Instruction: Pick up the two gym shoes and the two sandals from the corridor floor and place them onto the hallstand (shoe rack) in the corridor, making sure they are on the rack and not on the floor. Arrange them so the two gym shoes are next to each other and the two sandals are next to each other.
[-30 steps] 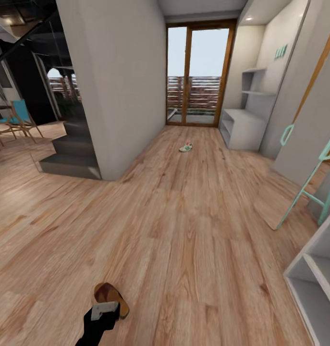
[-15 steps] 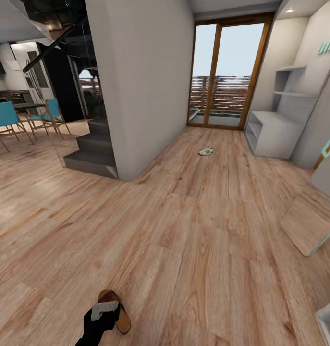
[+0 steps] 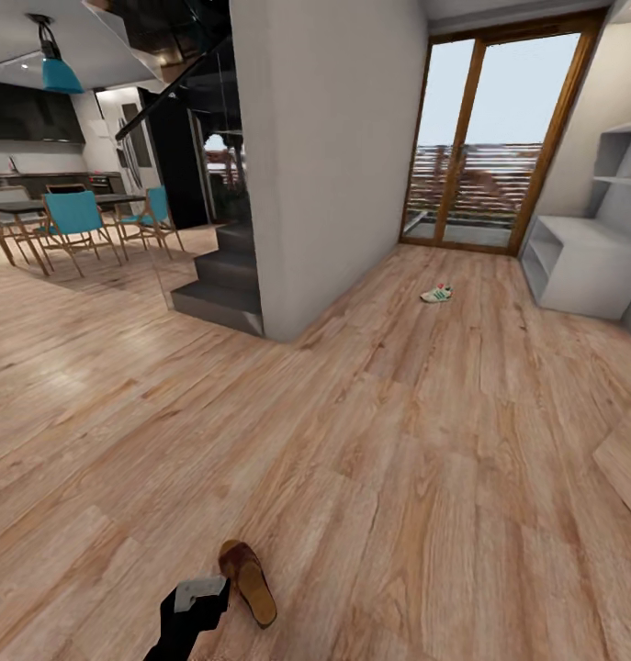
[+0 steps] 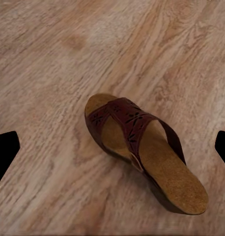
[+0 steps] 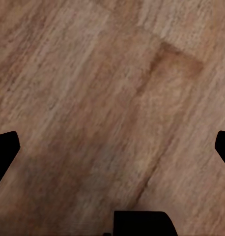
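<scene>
One dark brown sandal point(image 3: 248, 580) with a tan footbed lies on the wood plank floor point(image 3: 370, 441), just beside my left arm point(image 3: 194, 608) at the near edge of the head view. In the left wrist view the sandal point(image 4: 142, 147) lies below my left gripper point(image 4: 114, 150), whose fingertips point(image 4: 4, 152) stand wide apart, open, holding nothing. Far down the corridor a cream-white gym shoe point(image 3: 436, 294) with green stripes rests on the floor. The pale grey hallstand point(image 3: 581, 262) stands at the far right. My right gripper point(image 5: 114, 150) is open over bare floor point(image 5: 112, 88).
A pale wall block point(image 3: 324, 165) with dark stairs point(image 3: 219, 285) stands left of the corridor. Blue dining chairs point(image 3: 76, 220) and a table are at the far left. A wood-framed glass door point(image 3: 490, 147) closes the corridor's end. A wood-coloured panel point(image 3: 627, 459) shows at the right edge.
The head camera has swung left, so door, gym shoe and hallstand sit further right in the picture. The sandal now shows to the right of my left arm rather than under it.
</scene>
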Controlling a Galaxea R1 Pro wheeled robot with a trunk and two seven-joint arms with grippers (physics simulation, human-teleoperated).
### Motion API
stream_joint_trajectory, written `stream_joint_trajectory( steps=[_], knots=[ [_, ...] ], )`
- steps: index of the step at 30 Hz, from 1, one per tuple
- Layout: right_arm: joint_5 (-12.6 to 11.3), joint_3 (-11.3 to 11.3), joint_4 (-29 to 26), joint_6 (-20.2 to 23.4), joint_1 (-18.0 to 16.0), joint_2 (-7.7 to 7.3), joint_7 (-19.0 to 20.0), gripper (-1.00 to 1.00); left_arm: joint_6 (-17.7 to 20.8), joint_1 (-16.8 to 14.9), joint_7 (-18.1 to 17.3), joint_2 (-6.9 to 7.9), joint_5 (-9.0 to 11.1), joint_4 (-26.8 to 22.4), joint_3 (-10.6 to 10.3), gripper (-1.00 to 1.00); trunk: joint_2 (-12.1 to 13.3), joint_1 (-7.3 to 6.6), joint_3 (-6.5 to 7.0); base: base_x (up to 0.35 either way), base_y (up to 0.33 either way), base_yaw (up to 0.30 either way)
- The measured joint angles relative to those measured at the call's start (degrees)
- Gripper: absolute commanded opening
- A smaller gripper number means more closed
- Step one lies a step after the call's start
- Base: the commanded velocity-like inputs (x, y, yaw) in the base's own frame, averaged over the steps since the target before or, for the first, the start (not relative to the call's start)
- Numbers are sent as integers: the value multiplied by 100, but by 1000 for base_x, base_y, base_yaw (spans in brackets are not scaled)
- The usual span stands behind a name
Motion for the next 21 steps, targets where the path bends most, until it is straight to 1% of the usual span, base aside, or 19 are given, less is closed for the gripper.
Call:
stream_joint_trajectory(
  steps=[3, 13, 21],
  knots=[
    [0, 0, 0, 0, 0, 0, 0, 100, 0, 0, 3, 0, 0, 1, 0, 100, 0, 0, 0, 34, -29, 288],
    [0, 0, -2, 0, 1, -1, 0, 100, 0, 0, 6, 0, 1, 2, 0, 100, 0, -2, 0, 160, -204, 288],
    [0, 0, 0, 0, 0, 0, 0, 100, 0, -1, 7, 0, 0, -1, 0, 100, 0, 0, 0, 33, -29, 288]
  ],
)
